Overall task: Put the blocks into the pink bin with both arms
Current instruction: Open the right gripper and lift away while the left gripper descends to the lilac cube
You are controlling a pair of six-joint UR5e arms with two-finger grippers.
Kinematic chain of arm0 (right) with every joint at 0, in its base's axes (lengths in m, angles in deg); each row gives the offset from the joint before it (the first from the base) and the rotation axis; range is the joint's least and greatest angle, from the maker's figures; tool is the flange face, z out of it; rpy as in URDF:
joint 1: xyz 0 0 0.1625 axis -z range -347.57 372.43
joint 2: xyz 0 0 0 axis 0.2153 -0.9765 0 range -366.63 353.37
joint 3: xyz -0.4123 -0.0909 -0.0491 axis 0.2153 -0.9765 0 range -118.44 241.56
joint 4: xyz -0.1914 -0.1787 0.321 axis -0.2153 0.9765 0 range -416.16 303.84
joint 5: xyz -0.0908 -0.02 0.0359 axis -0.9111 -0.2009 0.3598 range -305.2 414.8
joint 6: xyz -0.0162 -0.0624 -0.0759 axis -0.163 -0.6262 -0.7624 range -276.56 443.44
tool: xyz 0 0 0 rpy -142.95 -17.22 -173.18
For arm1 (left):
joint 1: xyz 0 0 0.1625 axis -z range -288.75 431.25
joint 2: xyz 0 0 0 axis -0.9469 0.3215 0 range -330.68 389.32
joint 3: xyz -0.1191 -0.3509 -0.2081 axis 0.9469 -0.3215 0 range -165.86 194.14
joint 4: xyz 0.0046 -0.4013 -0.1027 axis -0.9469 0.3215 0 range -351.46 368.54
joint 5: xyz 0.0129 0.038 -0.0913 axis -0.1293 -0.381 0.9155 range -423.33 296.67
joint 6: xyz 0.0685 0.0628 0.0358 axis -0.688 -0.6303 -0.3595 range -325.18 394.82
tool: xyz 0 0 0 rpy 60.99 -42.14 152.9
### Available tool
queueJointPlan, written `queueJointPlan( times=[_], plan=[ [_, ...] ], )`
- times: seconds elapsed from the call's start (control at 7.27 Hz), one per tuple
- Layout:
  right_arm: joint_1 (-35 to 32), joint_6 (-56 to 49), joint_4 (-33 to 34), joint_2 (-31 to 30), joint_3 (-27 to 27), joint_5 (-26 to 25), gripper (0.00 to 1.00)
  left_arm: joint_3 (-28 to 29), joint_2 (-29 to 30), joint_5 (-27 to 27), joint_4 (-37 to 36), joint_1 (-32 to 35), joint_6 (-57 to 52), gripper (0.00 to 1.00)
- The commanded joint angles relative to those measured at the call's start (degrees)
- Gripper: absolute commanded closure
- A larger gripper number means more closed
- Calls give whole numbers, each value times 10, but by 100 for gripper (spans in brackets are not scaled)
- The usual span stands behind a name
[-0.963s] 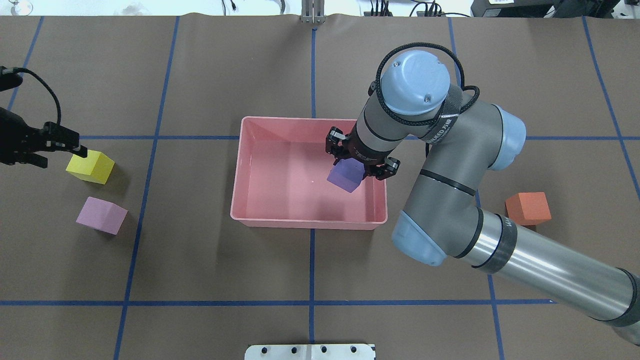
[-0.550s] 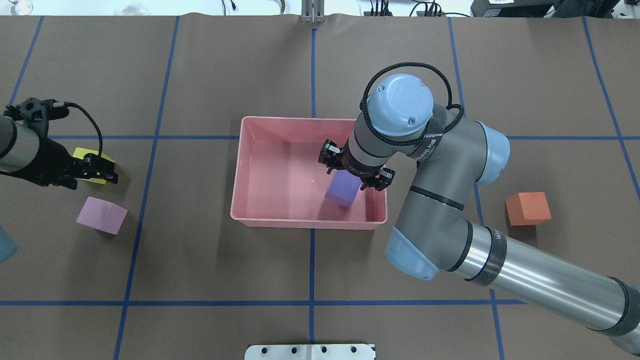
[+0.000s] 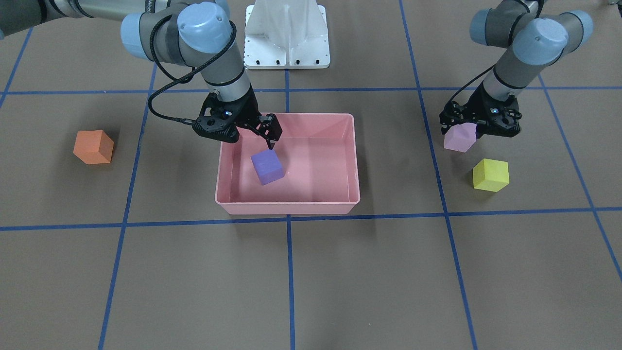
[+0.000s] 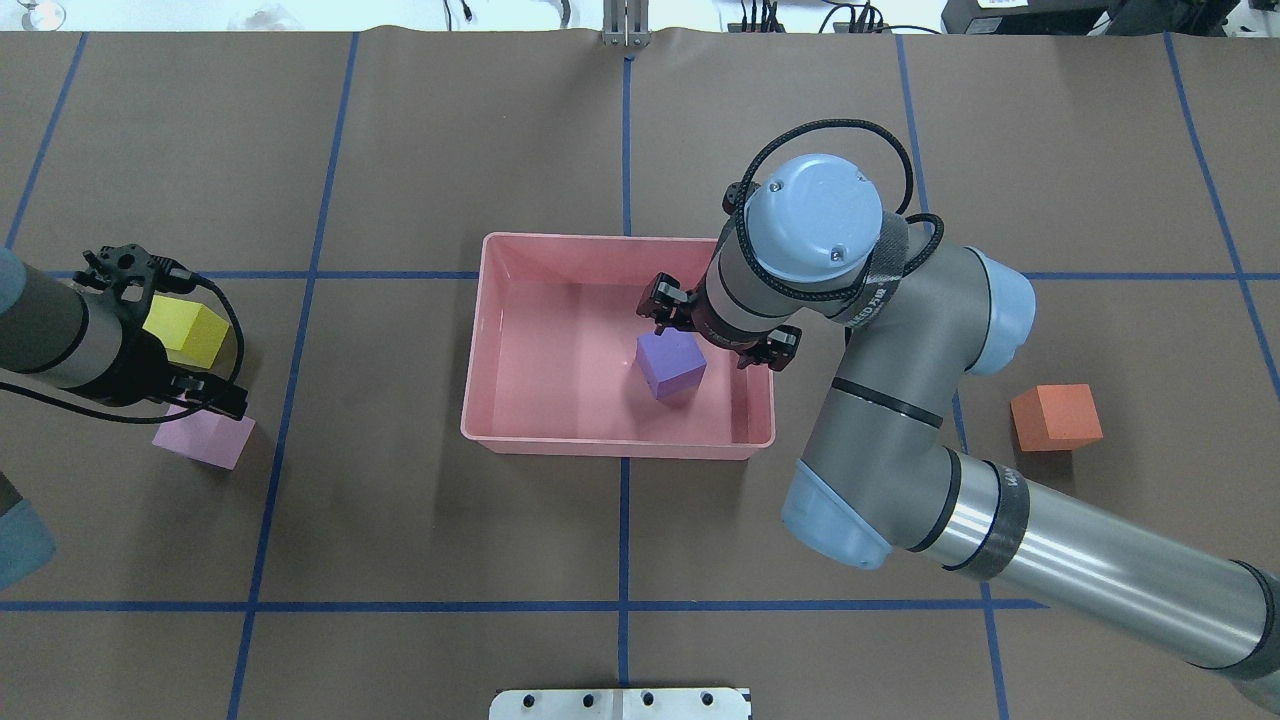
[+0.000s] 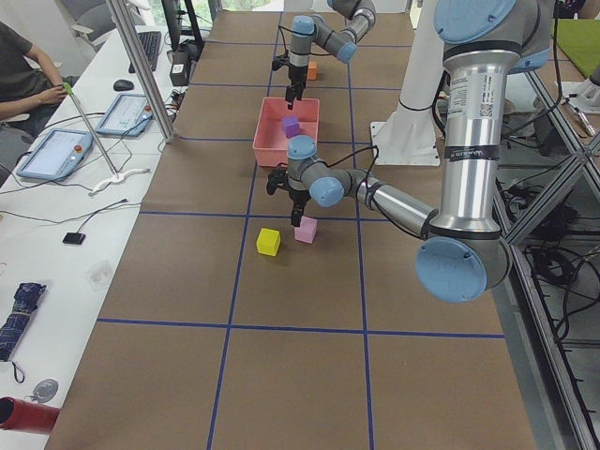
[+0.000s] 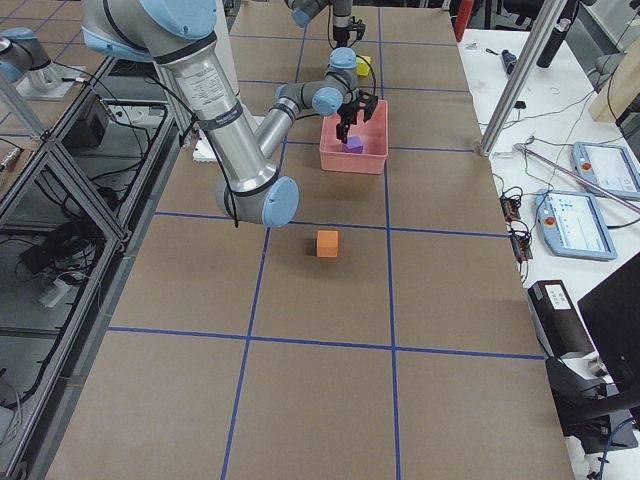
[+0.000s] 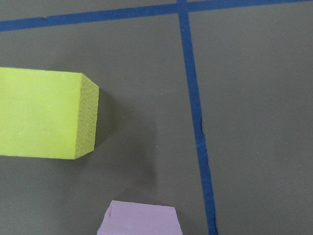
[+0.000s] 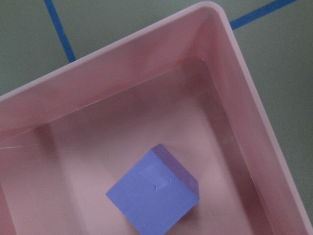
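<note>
The purple cube (image 3: 267,166) lies free and tilted on the floor of the pink bin (image 3: 286,209), also seen from overhead (image 4: 670,365) and in the right wrist view (image 8: 154,198). My right gripper (image 3: 252,133) is open just above it, over the bin (image 4: 615,445). My left gripper (image 3: 476,131) is open and hovers over the pale pink cube (image 3: 459,138), (image 4: 205,440). The yellow cube (image 4: 185,330) sits just beside it on the far side. The orange cube (image 4: 1055,417) sits alone on the table right of the bin, behind my right arm.
The white pedestal base (image 3: 286,34) stands at the robot's side of the table. Blue tape lines cross the brown table cover. An operator (image 5: 19,66) sits at a side table beyond the far edge.
My right gripper lowered the purple cube into the bin and let go; the cube now rests on the floor. My left gripper moved from the yellow cube to over the pale pink cube.
</note>
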Motion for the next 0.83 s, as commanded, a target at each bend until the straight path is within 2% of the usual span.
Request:
queueJointPlan(
  times=[0.0, 0.69],
  plan=[
    [-11, -22, -1, -17, 4, -12, 0, -18, -1, -27, -57, -7, -54, 1],
    [-24, -53, -2, -26, 6, -21, 0, 37, 25, -26, -58, -15, -47, 1]
  ],
)
